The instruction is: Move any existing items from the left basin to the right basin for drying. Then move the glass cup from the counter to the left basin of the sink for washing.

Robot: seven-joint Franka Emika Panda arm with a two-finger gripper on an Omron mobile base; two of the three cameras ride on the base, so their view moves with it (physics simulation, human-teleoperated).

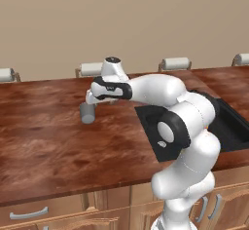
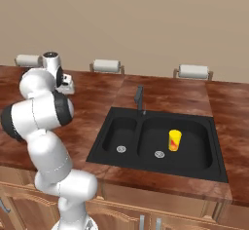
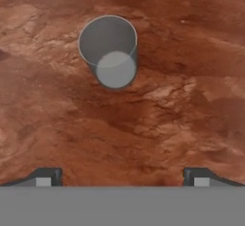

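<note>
Glossy reddish-brown wood-grain counter [image 1: 44, 141] across the middle of both base views, plain beige wall behind, light cabinet fronts with silver handles along the bottom edge. Four white paper-towel rolls [image 2: 106, 66] on holders along the back of the worktop. Matte black sink [image 2: 160, 173] at lower centre-right of the right base view, a dark faucet [image 2: 140, 99] rising from its back rim. Left basin [image 2: 114, 131], the narrower one, bare apart from its silver drain; right basin [image 2: 194, 146], the wider one, holding the yellow cup [image 2: 174, 140], upright with a red mark, just right of the drain. Glass cup [image 1: 87, 112] upright on the counter at left of centre in the left base view, well left of the sink. Gripper [image 1: 90, 99] just above and slightly behind that cup, pointed downward, not touching it. In the hand view, glass cup [image 3: 109, 50] seen from above in the upper middle, open rim and round base both visible; gripper [image 3: 122, 176] with jaws spread wide, fingertips [image 3: 45, 176] at the lower corners, nothing between them, cup lying beyond the tips rather than between them. Bare wood around the cup on all sides. Arm's white elbow covering part of the sink in the left base view.
</note>
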